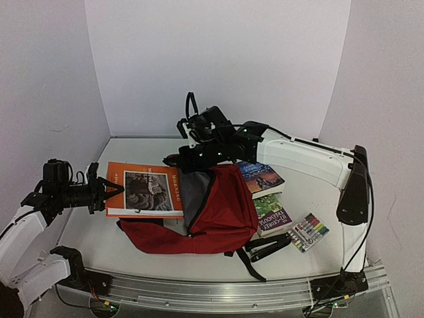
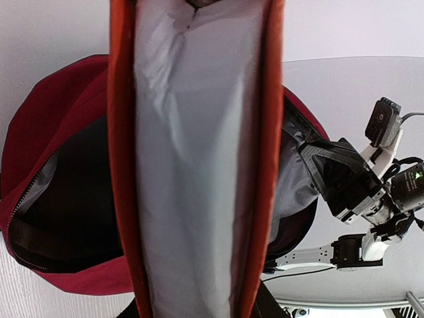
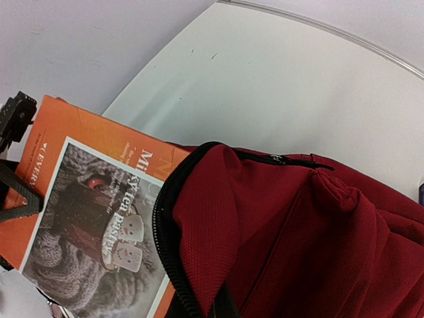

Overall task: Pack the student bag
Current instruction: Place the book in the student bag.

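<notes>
The student bag point(image 1: 222, 212), dark red with black zippers, lies in the middle of the table with its mouth facing left and grey lining showing. My right gripper point(image 1: 179, 159) is shut on the bag's upper rim and holds it raised; the wrist view shows red fabric point(image 3: 265, 232) pinched at the bottom of the frame. My left gripper point(image 1: 112, 191) is shut on the left end of a large orange book point(image 1: 146, 190), held flat. The book's right end reaches the bag's mouth. In the left wrist view the book's white page edge point(image 2: 199, 165) fills the centre, with the bag's dark opening point(image 2: 66, 199) behind it.
Two smaller books point(image 1: 260, 177) point(image 1: 271, 213) lie to the right of the bag. A pack of coloured markers point(image 1: 308, 232) and a black object point(image 1: 268, 246) lie near the front right. A black strap point(image 1: 248, 262) trails toward the table's front edge.
</notes>
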### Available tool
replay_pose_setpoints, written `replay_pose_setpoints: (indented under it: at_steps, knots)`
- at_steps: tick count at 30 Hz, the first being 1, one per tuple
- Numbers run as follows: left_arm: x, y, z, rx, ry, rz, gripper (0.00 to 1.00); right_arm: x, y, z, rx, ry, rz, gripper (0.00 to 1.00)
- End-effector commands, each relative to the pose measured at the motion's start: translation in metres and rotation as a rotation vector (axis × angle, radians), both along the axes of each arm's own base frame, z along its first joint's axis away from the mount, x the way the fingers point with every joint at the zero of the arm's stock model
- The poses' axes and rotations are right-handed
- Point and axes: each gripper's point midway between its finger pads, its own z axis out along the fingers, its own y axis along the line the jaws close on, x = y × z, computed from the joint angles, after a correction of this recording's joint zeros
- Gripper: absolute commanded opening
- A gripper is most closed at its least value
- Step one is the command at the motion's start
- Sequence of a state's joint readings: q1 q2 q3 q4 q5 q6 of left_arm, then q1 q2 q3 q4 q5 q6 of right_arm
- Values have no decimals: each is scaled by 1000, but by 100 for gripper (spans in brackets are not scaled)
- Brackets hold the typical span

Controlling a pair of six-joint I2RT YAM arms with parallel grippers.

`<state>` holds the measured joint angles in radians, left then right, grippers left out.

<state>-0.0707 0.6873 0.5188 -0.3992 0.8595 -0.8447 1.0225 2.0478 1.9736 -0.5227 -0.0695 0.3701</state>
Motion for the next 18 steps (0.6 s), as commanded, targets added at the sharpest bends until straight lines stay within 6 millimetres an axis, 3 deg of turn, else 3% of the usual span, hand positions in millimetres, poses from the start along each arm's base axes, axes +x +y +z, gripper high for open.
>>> replay_pose_setpoints:
  at_steps: [1,8,18]
  knots:
    - [0,-10,11,-46,-81,-35,21,3,0,85,213,-76,-65,0]
    - [13,-31,-13,49,-23,-41,18,8,1,86,243,-65,-99,0]
    - [31,-68,-24,81,-88,-10,22,7,4,80,277,-38,-105,0]
